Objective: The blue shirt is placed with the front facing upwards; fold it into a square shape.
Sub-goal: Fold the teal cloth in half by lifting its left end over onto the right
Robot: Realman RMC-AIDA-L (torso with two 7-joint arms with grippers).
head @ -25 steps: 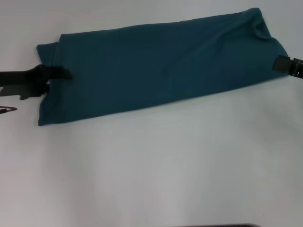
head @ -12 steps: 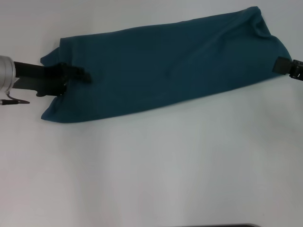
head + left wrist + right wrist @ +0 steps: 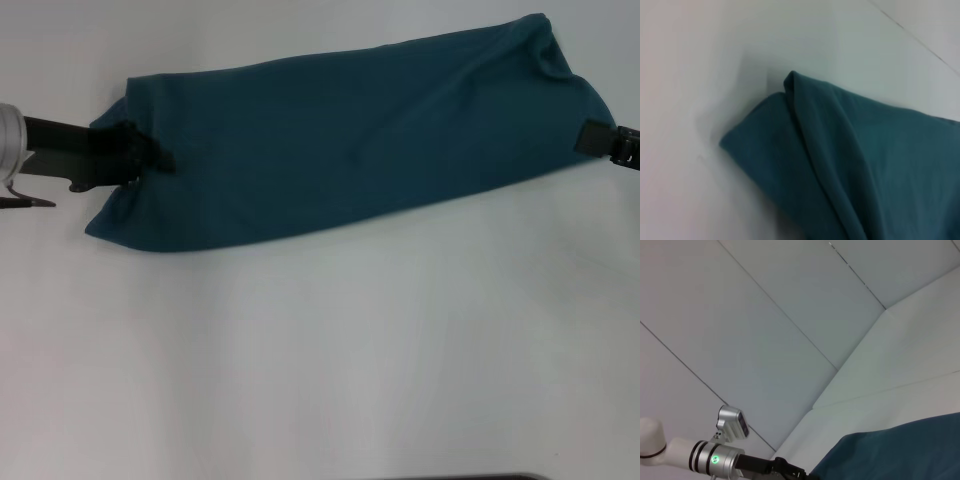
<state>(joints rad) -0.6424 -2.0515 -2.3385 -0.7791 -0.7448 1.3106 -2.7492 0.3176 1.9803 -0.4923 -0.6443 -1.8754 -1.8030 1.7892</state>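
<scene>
Across the white table [image 3: 320,360] you see the blue shirt [image 3: 350,140] folded into a long band, plain side up, slanting from near left to far right. Your left gripper [image 3: 150,158] is closing on its bunched left end. Your right gripper [image 3: 592,138] is at the right end; you cannot tell its grip.

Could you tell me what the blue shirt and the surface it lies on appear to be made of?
The blue shirt looks like a soft, matte knit fabric, likely cotton: it bends into rounded folds and layered edges in the left wrist view, with no sheen. The table looks like a smooth, hard white surface with a slightly glossy finish; the material itself cannot be told.
</scene>
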